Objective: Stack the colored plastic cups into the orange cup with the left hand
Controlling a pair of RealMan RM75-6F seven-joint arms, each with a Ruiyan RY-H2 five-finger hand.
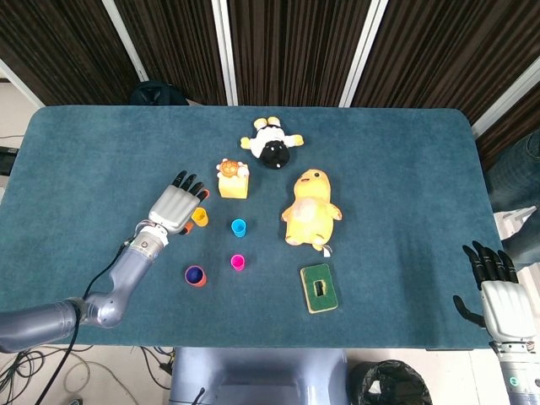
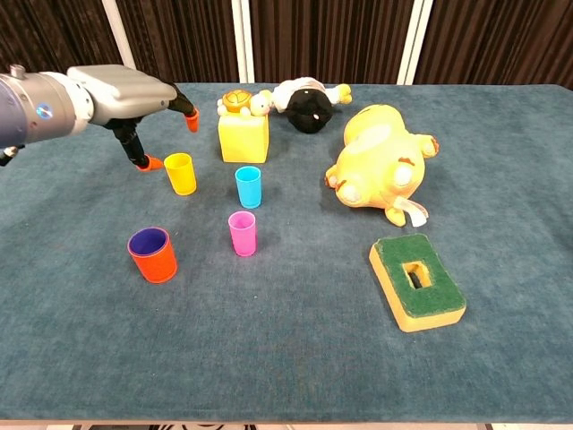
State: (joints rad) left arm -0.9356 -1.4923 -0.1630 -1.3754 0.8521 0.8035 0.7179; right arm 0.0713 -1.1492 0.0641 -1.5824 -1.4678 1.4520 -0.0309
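Chest view: nearest stands the orange cup (image 2: 152,255), a purple one already nested inside. Beyond it on the tabletop (image 2: 286,358) stand 3 loose cups: pink (image 2: 242,233), blue (image 2: 248,186), yellow (image 2: 180,173). The left hand (image 2: 125,98) hovers spread beside the yellow cup, holding nothing. These look light, stiff and tippy; pinch across the rim. The right hand (image 1: 498,291) rests spread and idle.
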